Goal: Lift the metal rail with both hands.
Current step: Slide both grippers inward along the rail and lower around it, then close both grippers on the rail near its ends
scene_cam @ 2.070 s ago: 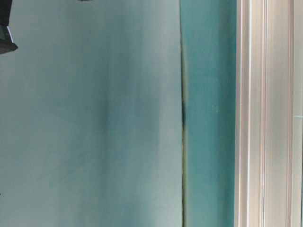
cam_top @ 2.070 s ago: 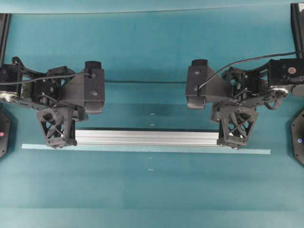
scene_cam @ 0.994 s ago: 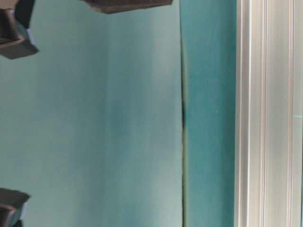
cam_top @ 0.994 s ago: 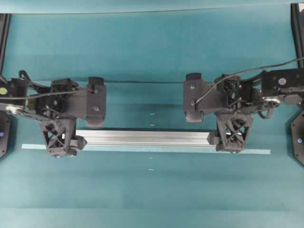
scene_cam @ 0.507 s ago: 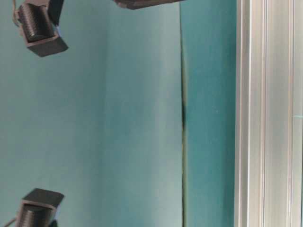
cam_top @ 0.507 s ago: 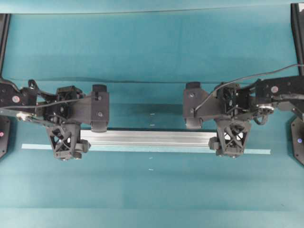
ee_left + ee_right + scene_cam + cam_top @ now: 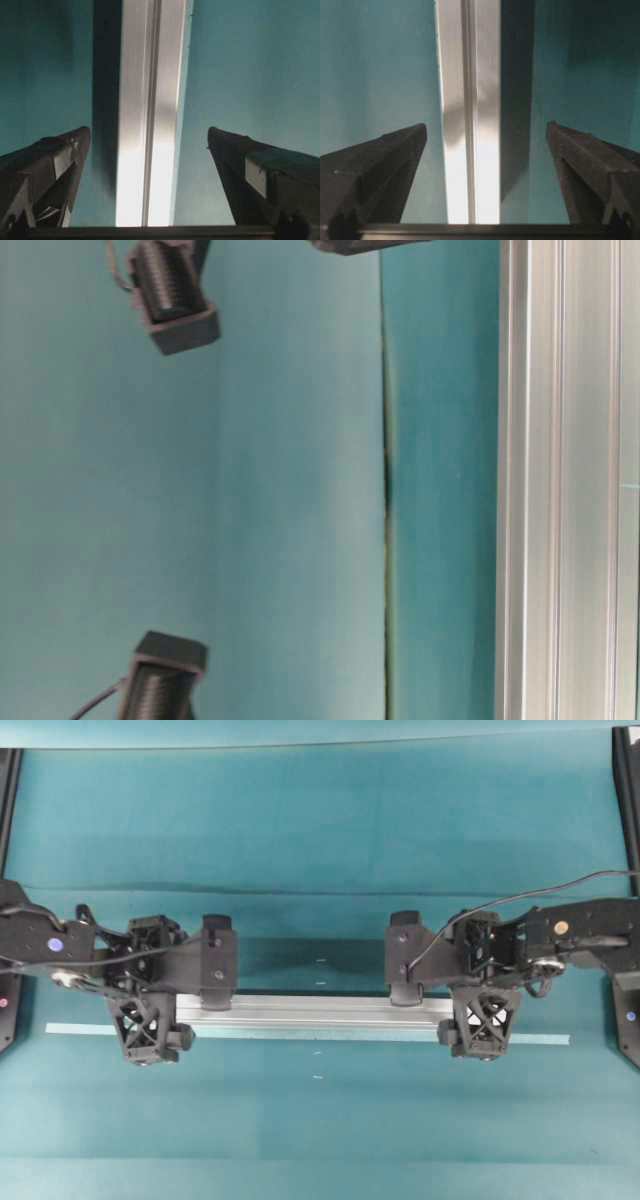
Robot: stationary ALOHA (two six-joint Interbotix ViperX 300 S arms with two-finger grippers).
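Lying between both grippers' wide-spread fingers (image 7: 55, 165), untouched, is the metal rail (image 7: 320, 1011).

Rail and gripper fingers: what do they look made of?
The rail looks like bare aluminium with a brushed satin finish: silver, lengthwise grooves, soft glare. The left gripper and right gripper have matte black fingers, probably plastic: a lattice shows in the overhead view, and there is no shine.

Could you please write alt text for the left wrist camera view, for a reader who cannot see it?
A long grooved silver aluminium rail runs up the frame on a teal tabletop, lying between the two black fingers of the open left gripper, with a clear gap on each side.
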